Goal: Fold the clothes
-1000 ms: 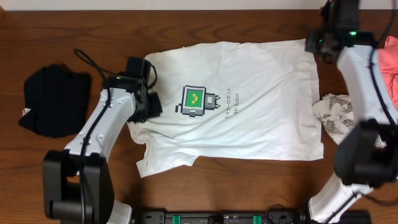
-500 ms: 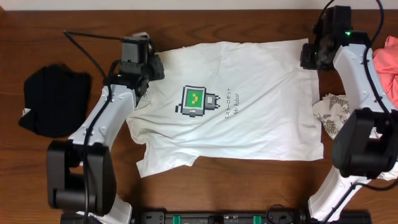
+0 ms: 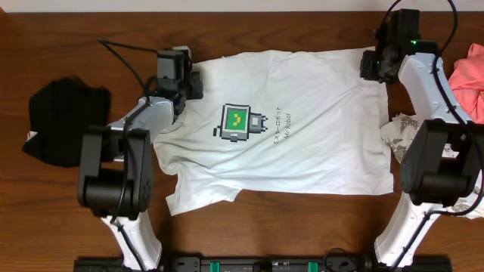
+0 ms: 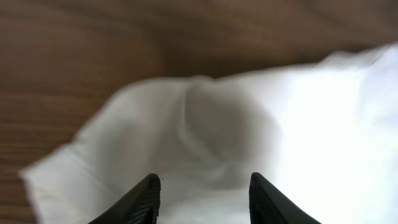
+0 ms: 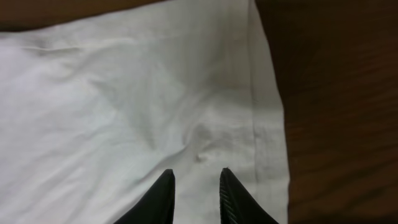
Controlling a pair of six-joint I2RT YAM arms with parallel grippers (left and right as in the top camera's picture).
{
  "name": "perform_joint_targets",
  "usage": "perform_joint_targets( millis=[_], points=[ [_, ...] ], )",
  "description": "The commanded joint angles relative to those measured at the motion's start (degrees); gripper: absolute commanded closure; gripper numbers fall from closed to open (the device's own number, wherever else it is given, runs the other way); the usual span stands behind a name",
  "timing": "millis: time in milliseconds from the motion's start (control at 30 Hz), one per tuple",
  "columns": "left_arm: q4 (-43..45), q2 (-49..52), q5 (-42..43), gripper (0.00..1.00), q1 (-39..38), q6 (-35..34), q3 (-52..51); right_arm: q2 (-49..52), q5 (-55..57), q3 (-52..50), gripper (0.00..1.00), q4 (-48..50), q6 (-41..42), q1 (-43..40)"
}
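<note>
The overhead camera is looking straight down from well above, taking in the whole table (image 3: pixel 302 227), both arms and the spread white T-shirt (image 3: pixel 325 136). The left wrist camera is looking past the left gripper (image 4: pixel 204 186), very near the shirt's far left end, and its view is blurred. The right wrist camera is looking past the right gripper (image 5: pixel 196 186) at the shirt's far right corner. Each wrist view is sharing its patch of shirt and wood with the overhead view.

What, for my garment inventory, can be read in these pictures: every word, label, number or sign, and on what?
"Mr Robot": on the white T-shirt, sideways beside the pixel-robot print.
Line of Japanese-looking characters next to it: too small to read.
Yellow mark on the print's green screen, perhaps "?": too small to be sure.
Wrist views: no text.
</note>
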Motion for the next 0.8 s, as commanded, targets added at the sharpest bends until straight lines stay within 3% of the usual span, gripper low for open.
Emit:
perform_joint_targets(
  millis=[0,533,767],
  points=[
    [0.6,1.6,1.5,0.54,-0.1,1.3,0.5,2.8,-0.9,-0.1,0.78,0.3,-0.5,0.3],
    [7.1,9.3,1.3,0.54,-0.1,1.5,0.5,15.0,-2.0,-0.1,0.78,4.6,-0.5,1.4],
    [13.3,11.1,-2.7,0.54,-0.1,1.5,0.5,18.0,-1.9,-0.1,0.76,12.3,1.5,1.3]
  ],
)
